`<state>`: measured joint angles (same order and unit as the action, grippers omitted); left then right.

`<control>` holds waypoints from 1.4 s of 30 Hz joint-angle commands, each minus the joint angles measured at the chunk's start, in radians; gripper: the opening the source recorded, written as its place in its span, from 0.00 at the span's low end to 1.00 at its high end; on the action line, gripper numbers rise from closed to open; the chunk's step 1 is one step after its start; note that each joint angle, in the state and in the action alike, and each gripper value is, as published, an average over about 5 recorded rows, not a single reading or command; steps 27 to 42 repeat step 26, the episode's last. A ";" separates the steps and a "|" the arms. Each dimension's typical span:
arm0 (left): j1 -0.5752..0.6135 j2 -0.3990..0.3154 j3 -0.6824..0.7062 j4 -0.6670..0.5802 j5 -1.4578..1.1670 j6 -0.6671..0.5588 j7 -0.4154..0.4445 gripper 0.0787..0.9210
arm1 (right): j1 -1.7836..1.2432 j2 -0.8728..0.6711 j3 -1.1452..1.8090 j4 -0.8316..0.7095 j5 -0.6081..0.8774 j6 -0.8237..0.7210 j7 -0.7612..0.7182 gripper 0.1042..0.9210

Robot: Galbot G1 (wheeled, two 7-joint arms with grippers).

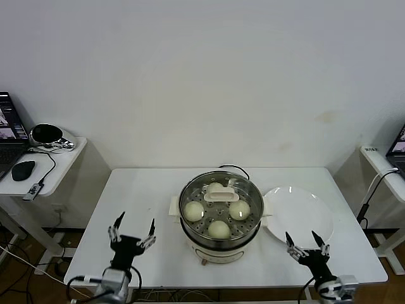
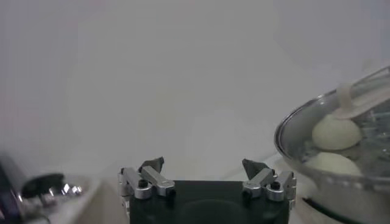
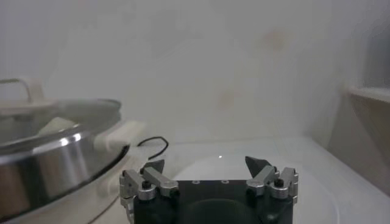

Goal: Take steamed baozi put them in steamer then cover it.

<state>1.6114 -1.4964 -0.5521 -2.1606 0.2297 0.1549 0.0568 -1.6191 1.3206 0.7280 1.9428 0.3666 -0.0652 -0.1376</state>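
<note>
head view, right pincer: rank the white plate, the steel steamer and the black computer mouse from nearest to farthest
From the open right pincer at the table's near right edge, in the head view:
1. The flat round white plate, just beyond it on the right side of the table.
2. The round shiny steel steamer, at the table's centre, glass cover on.
3. The black computer mouse, on the side desk at far left.

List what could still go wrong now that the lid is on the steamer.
The cover looks seated on the steamer, but one edge could be riding the rim.
The right gripper, open, hovers at the white plate and could knock it.
The left gripper, open, is beside the steamer and could bump it.
</note>
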 commanded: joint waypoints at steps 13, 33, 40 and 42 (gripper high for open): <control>0.270 -0.018 -0.054 0.037 -0.148 -0.096 -0.022 0.88 | -0.083 0.005 -0.059 0.023 -0.070 0.019 -0.010 0.88; 0.273 -0.017 -0.052 0.018 -0.157 -0.075 -0.002 0.88 | -0.088 -0.018 -0.028 0.023 -0.083 -0.006 -0.050 0.88; 0.273 -0.017 -0.052 0.018 -0.157 -0.075 -0.002 0.88 | -0.088 -0.018 -0.028 0.023 -0.083 -0.006 -0.050 0.88; 0.273 -0.017 -0.052 0.018 -0.157 -0.075 -0.002 0.88 | -0.088 -0.018 -0.028 0.023 -0.083 -0.006 -0.050 0.88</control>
